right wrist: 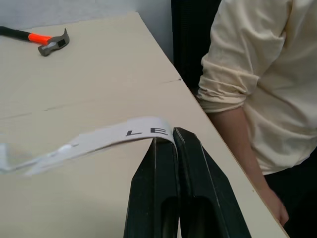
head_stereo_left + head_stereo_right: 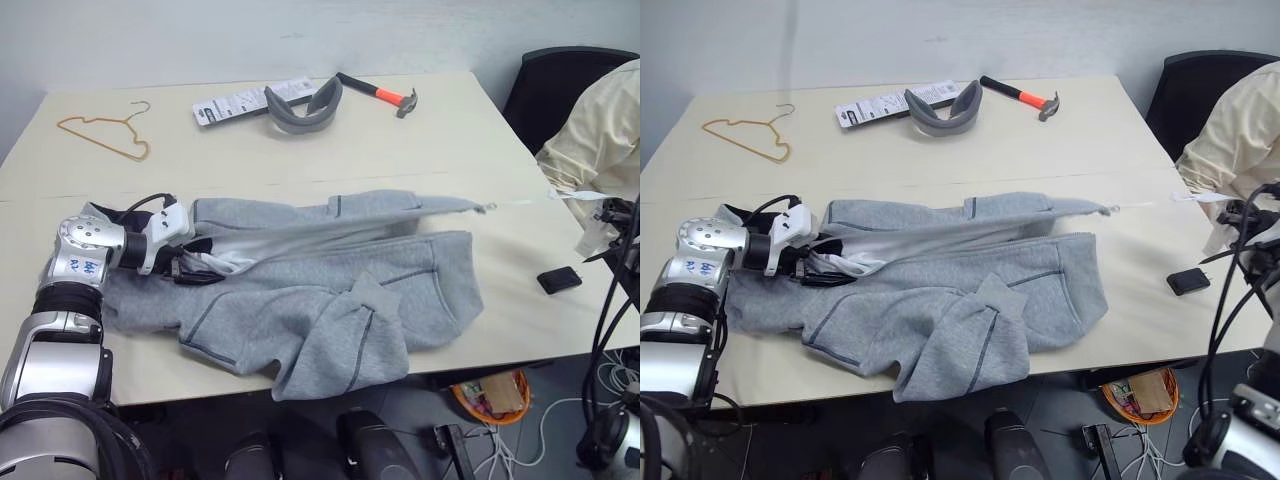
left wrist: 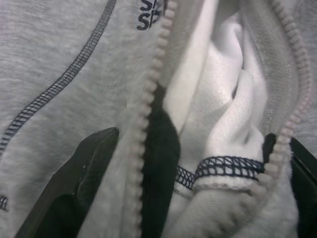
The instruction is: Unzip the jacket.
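At the far right of the table, the right gripper had its fingers pressed together on a white pull tab printed with letters, stretched taut from the zipper end at the jacket's hem. At the collar end the left gripper stood wide, its fingers straddling the zipper teeth and the black lining. The grey jacket lay crumpled mid-table, its front already parted along most of its length. This looked like the closing stage of the unzipping; next the tab would need freeing without dragging the cloth. A person in beige sat just beside the right gripper.
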